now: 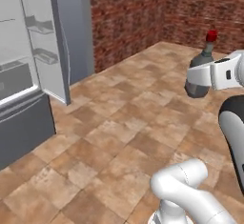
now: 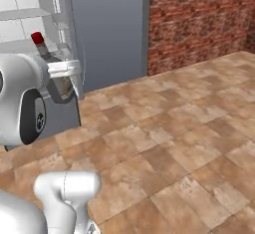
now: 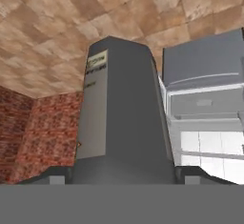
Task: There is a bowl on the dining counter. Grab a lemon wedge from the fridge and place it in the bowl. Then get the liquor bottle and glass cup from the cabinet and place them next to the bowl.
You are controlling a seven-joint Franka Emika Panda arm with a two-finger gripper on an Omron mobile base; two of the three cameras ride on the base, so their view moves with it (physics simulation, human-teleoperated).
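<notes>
The gripper is clamped around the body of the liquor bottle, a dark grey bottle with a red cap, carried upright in mid-air above the tiled floor, with the fridge standing open off to one side and a brick wall behind. The jaws sit wide apart on the broad lower body, well below the narrow neck, which looks like the right place, since a full bottle would likely be heavy at the bottom. I'd guess its rigid, smooth surface is slippery and breakable, so it wants a firm squeeze and a gentle, upright landing.
</notes>
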